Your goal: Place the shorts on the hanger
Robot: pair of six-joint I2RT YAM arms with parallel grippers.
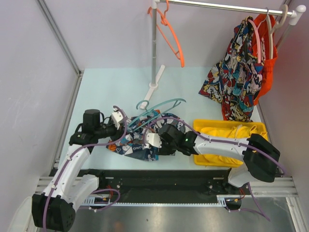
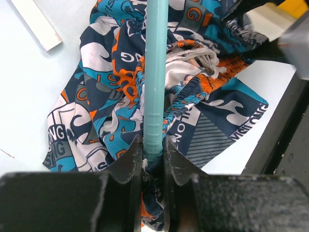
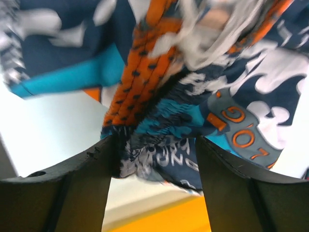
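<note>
The shorts lie bunched on the pale table between both arms, in a navy, teal, orange and white print. The teal hanger rests across them, its hook toward the back. My left gripper is at the shorts' left edge. In the left wrist view it is shut on the hanger's bar, with a fold of the shorts caught in the jaws below it. My right gripper is on the shorts' right side. In its own view it stands open around the gathered waistband.
A yellow bin holding a plain yellow garment sits at the right, beside my right forearm. At the back a rack pole carries an orange hanger. Comic-print shorts hang at the back right.
</note>
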